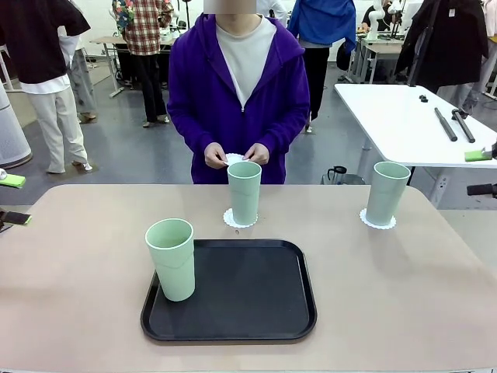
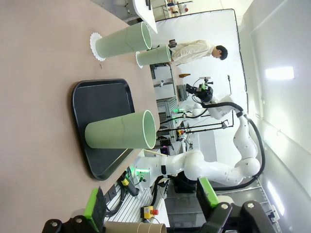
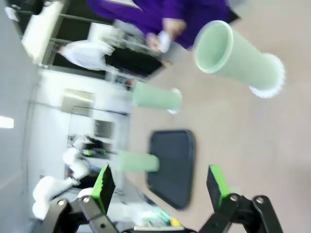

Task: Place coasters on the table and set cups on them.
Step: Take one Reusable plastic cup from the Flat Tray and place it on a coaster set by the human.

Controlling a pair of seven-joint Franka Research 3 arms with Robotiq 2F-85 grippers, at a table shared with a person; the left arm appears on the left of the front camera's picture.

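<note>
Middle cup [image 1: 245, 192], pale mint green, stands upright on a scalloped white coaster [image 1: 228, 218] on the beige tabletop [image 1: 78, 311], at twelve o'clock from the black tray [image 1: 248, 287] and just beyond its far rim. The right-hand cup [image 1: 386, 192] stands the same way on a second coaster [image 1: 378, 226], out at about two o'clock from the tray and well apart from it. The third cup [image 1: 172, 260] is upright inside the tray, close against its nine o'clock rim, its base on the black surface. A person in a purple hooded jacket stands at the tabletop's twelve o'clock edge, directly behind the middle cup, with the person's hands [image 1: 215, 155] held together at waist height around a third coaster [image 1: 234, 158]. From its own wrist camera the left gripper [image 2: 149, 187] shows its jaws spread wide, well back from the tray and cups. The right gripper [image 3: 159, 174], seen in a blurred wrist picture, also has its jaws wide, with the right-hand cup and its coaster farther off.
</note>
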